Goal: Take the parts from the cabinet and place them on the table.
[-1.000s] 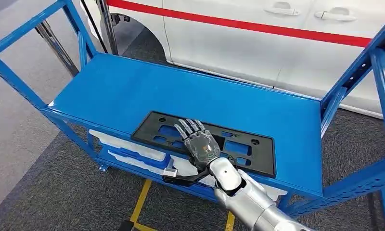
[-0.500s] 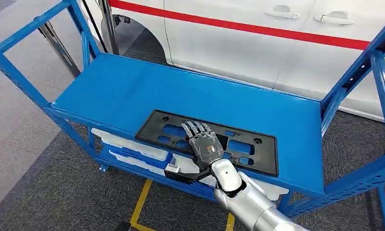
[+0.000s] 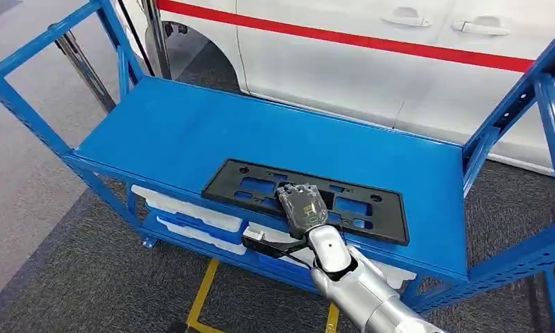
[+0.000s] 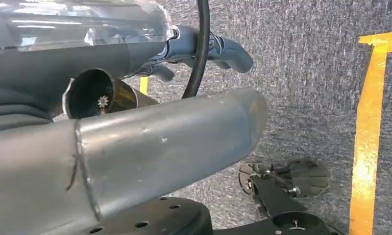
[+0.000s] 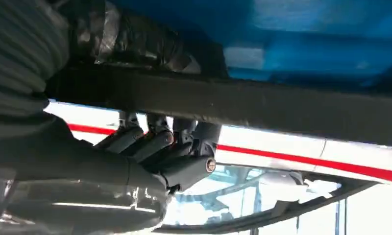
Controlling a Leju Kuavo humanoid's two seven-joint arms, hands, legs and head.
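The right robot hand (image 3: 302, 204) is seen at the near edge of the black plastic frame (image 3: 358, 207), which lies flat on the blue top shelf (image 3: 177, 132) of the rack, close to its front edge. The fingers are curled down over the frame's near bar, so the frame is being grasped rather than merely touched. In the right wrist view the same grip is seen from underneath: the dark fingers (image 5: 150, 144) are wrapped round a long dark bar (image 5: 282, 105) of the frame, with the blue shelf behind it. The silver right forearm (image 3: 358, 288) is stretched up from below toward the shelf edge.

On the lower shelf, just under the frame, white foam trays (image 3: 191, 208) are stacked. A white car with a red stripe (image 3: 372, 41) is parked behind the rack, and yellow tape (image 3: 202, 295) is laid on the grey carpet.

In the left wrist view a silver arm tube (image 4: 159, 142) and yellow floor tape (image 4: 368, 137) are shown over grey carpet; whether the left robot hand is released or clenched cannot be told.
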